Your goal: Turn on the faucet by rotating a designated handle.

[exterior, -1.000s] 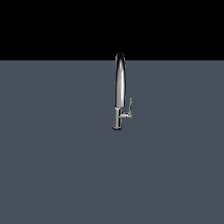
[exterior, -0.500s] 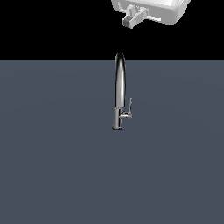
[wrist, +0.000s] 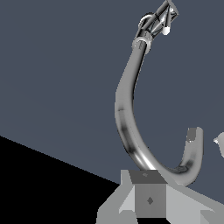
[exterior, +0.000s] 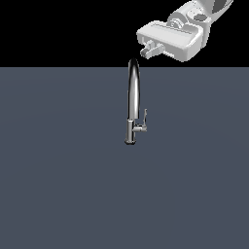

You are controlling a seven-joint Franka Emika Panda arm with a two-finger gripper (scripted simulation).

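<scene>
The chrome faucet (exterior: 131, 99) stands upright on the grey surface, its arched spout seen edge-on. The handle (exterior: 143, 122) is a thin lever on a short stub, on the side of the base toward the exterior view's right, tip bent upward. My gripper (exterior: 146, 51) hangs above the spout's top, a little toward the exterior view's right, well above the handle. Its fingers read as one closed stub holding nothing. In the wrist view the spout (wrist: 126, 118) curves close past my gripper (wrist: 148, 192), with the handle (wrist: 164, 15) far beyond at the base.
The flat grey surface (exterior: 58, 185) spreads all around the faucet. The background above it is black. The white arm link (exterior: 199, 19) enters from the upper corner on the exterior view's right.
The arm came into the exterior view from the top right and moved down, so the gripper now sits just above the spout's top. The faucet and handle have not moved.
</scene>
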